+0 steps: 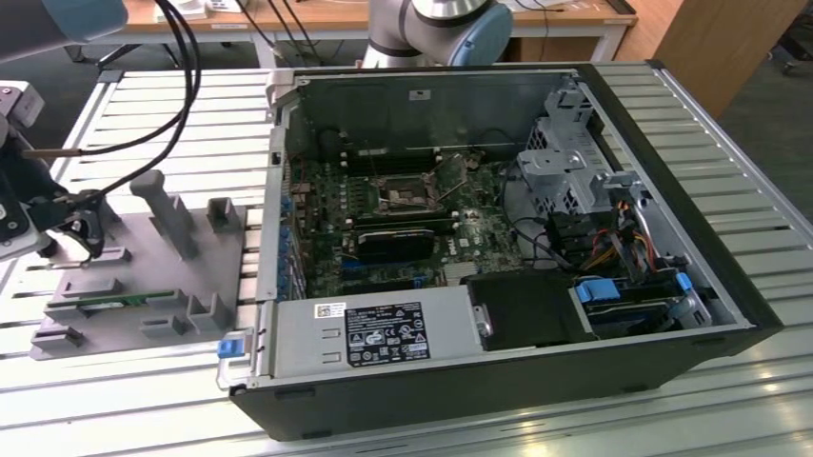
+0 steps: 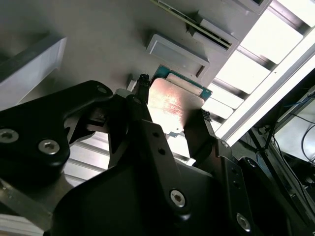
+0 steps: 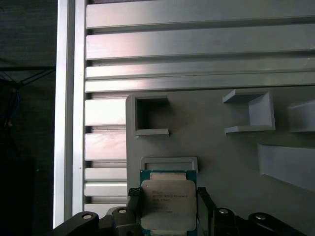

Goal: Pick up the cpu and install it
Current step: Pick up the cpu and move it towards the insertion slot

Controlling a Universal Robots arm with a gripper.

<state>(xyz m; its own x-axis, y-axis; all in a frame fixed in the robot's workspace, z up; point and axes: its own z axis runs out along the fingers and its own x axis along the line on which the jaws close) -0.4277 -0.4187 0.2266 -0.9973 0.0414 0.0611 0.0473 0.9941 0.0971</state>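
Note:
The cpu [image 3: 168,204] is a flat square chip with a silvery top plate and a thin green rim. It sits between the two black fingers [image 3: 134,197] of my gripper [image 3: 168,196], which press on its opposite edges. The second wrist view shows the same cpu [image 2: 172,101] inside the gripper [image 2: 172,105], over the grey fixture plate [image 2: 98,39]. In the exterior view the gripper [image 1: 79,233] hangs over the fixture plate [image 1: 140,281] at the exterior view's left. The motherboard's open socket [image 1: 404,195] lies inside the computer case [image 1: 508,362].
The fixture plate carries raised grey holders [image 1: 171,214] and a small rectangular frame [image 3: 169,162] just beside the chip. Black cables [image 1: 178,86] hang over the slatted metal table [image 1: 166,124]. A grey power supply box [image 1: 368,333] and a black block [image 1: 396,243] sit in the case.

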